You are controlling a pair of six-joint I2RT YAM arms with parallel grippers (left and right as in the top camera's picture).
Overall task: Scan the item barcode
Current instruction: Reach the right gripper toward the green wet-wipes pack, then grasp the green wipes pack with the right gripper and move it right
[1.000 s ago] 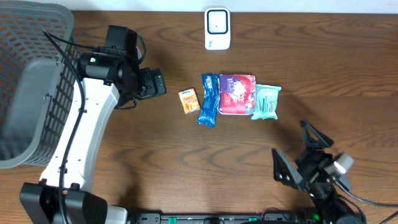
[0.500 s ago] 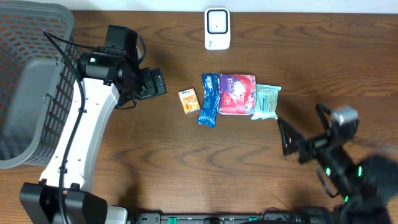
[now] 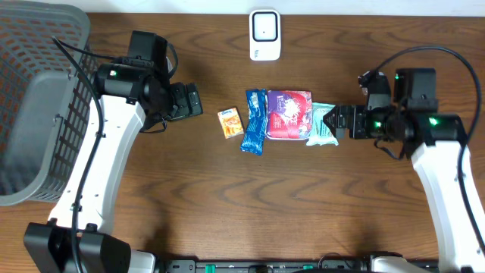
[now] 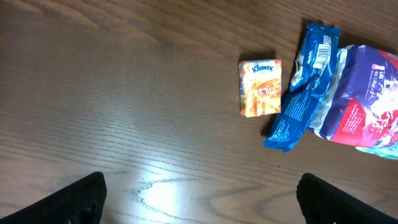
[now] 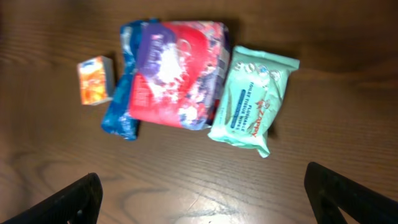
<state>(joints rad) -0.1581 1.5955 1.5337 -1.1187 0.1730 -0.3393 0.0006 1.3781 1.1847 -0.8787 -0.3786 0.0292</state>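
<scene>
While flat, mint-green wipes pack (image 5: 254, 112)

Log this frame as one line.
left gripper: open, empty | right gripper: open, empty, near green wipes pack | white scanner: untouched

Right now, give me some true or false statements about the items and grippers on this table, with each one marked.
1. The orange tissue pack is the item nearest the left gripper. True.
2. The green wipes pack lies on the blue packet. False: the red and purple pack separates them.
3. Both the left gripper and the right gripper are open, holding nothing. True.
4. The right gripper holds the white scanner. False: it stands alone at the far edge of the table.
</scene>
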